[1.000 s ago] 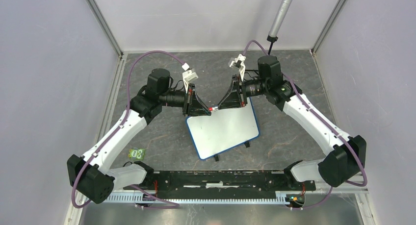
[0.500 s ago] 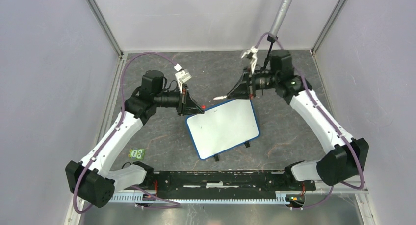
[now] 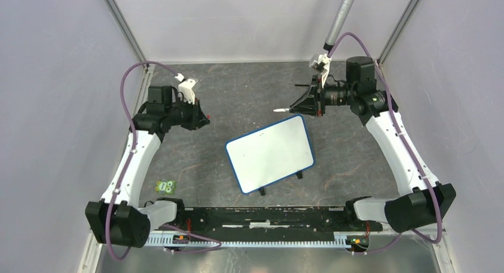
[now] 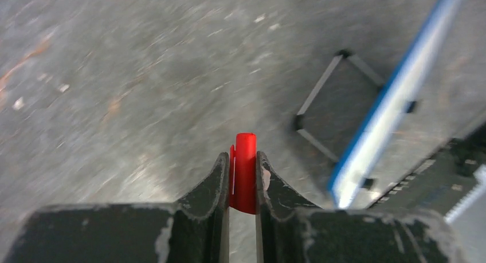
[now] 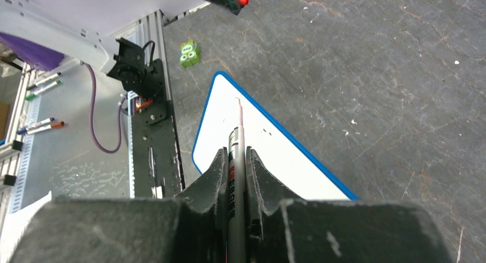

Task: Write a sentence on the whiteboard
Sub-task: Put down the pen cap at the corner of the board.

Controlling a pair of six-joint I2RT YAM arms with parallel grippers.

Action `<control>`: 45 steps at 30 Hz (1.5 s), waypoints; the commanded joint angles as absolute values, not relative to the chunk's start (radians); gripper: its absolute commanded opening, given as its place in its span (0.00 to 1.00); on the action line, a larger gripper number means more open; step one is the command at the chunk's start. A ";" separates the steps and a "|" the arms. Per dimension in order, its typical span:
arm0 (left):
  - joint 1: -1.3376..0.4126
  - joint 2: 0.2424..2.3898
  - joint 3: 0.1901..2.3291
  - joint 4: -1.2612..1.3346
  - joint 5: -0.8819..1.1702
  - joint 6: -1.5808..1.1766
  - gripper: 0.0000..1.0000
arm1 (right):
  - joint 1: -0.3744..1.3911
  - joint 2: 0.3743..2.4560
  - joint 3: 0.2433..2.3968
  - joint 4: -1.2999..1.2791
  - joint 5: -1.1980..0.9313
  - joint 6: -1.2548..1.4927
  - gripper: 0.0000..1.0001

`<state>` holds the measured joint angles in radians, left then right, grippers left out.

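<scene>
Grey mottled table (image 3: 238, 100), pale walls (image 3: 238, 23); blank whiteboard (image 3: 270, 154) central. Left gripper (image 4: 243, 159), 10 o'clock, pinches red cap (image 4: 245, 144); right gripper (image 5: 236, 155) pinches marker (image 5: 239, 124).

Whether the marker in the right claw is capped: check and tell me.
No, the marker in the right claw shows its bare tip, while the left claw grips a red cap.

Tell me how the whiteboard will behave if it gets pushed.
The whiteboard looks thin and flat-faced, so it is probably stiff and light. It stands loose on small black feet, so a push may slide or rock it. Its smooth white face is likely slippery.
</scene>
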<state>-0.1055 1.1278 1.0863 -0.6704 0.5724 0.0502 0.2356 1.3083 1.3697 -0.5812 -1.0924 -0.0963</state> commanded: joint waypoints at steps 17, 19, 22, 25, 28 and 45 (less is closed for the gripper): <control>-0.089 1.491 1.020 -0.719 0.080 0.302 0.07 | 0.464 1.198 1.180 -0.641 -0.880 -0.320 0.00; -0.090 1.515 1.022 -0.717 0.081 0.302 0.09 | 0.486 1.199 1.173 -0.628 -0.861 -0.318 0.00; -0.089 1.548 1.023 -0.712 0.084 0.300 0.10 | 0.520 1.205 1.165 -0.611 -0.835 -0.316 0.00; -0.089 1.577 1.019 -0.692 0.062 0.301 0.11 | 0.554 1.203 1.147 -0.583 -0.802 -0.311 0.00; -0.090 1.610 1.024 -0.687 0.063 0.304 0.13 | 0.586 1.203 1.127 -0.560 -0.772 -0.310 0.00; -0.089 1.684 1.098 -0.760 0.112 0.314 0.47 | 0.711 1.190 1.105 -0.519 -0.639 -0.356 0.00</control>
